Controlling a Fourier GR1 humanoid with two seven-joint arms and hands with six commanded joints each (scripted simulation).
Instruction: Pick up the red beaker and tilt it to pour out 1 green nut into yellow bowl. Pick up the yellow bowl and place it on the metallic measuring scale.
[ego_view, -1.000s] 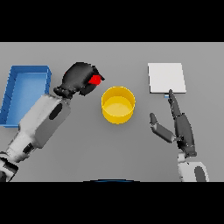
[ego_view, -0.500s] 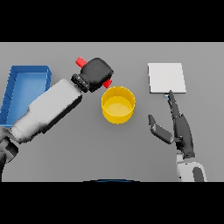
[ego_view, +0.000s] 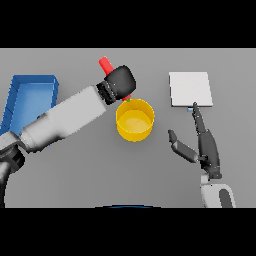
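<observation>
Blue tray (ego_view: 30, 85) — open-topped, raised walls, far left of table | Grey table (ego_view: 90, 175) — plain flat surface under the tray

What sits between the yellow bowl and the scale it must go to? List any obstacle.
Nothing visible does. Bare grey table lies between the yellow bowl and the metallic measuring scale. The right hand rests open below the scale, beside that path, not across it.
</observation>
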